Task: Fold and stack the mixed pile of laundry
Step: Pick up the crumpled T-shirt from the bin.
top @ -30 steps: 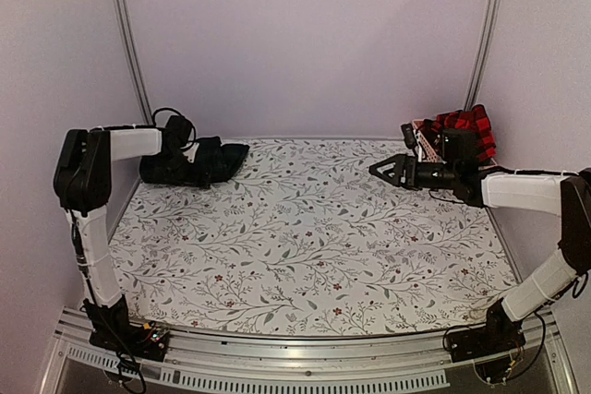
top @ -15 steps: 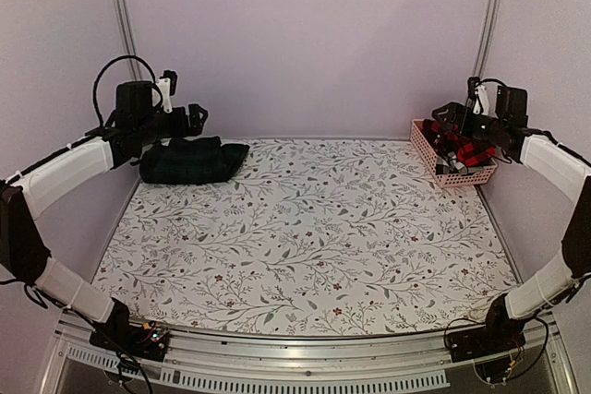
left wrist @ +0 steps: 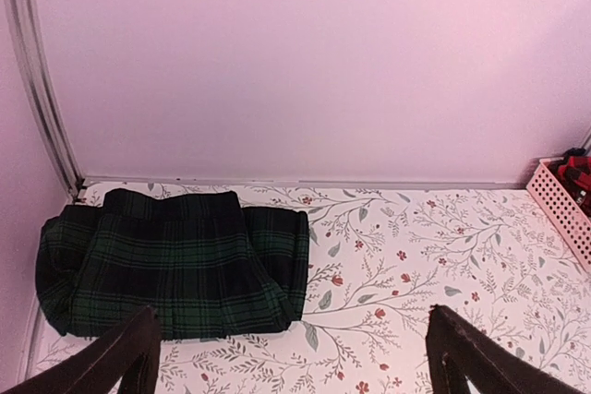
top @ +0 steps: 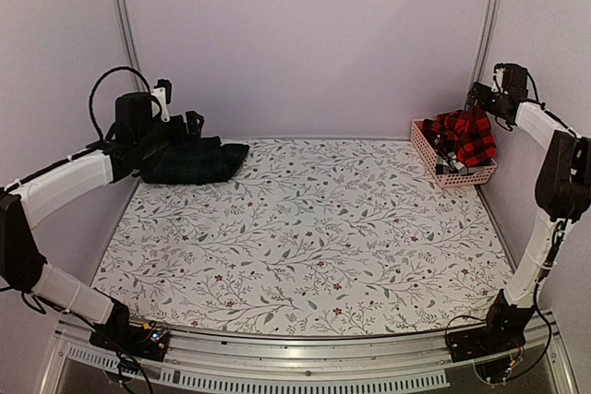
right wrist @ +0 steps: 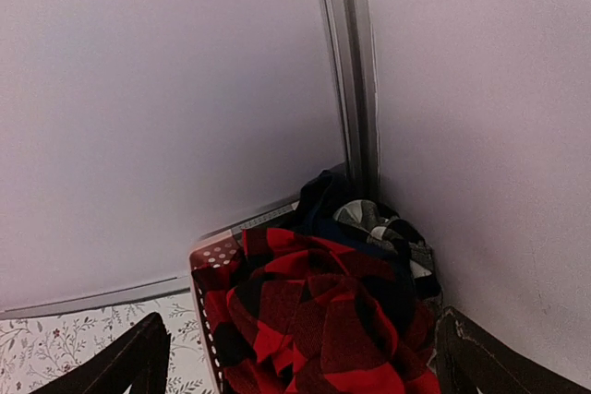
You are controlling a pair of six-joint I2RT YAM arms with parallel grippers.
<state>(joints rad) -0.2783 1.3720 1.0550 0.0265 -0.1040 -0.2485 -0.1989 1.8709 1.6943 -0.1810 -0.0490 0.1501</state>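
1. Table cloth: the folding surface.
2. Green tartan piece: folded flat at 10 o'clock, probably the base of the stack.
3. Pink basket: at 2 o'clock. It holds the red-and-black flannel shirt, heaped unfolded over dark clothes.
4. Right gripper: jaws wide apart and empty, above the basket. A second earlier it reached out over the cloth. The step in hand appears to be fetching the next garment, so the next move calls for descending and pinching the flannel.
5. Left gripper: jaws wide apart and empty, near the tartan; a second earlier this arm was folded upright.
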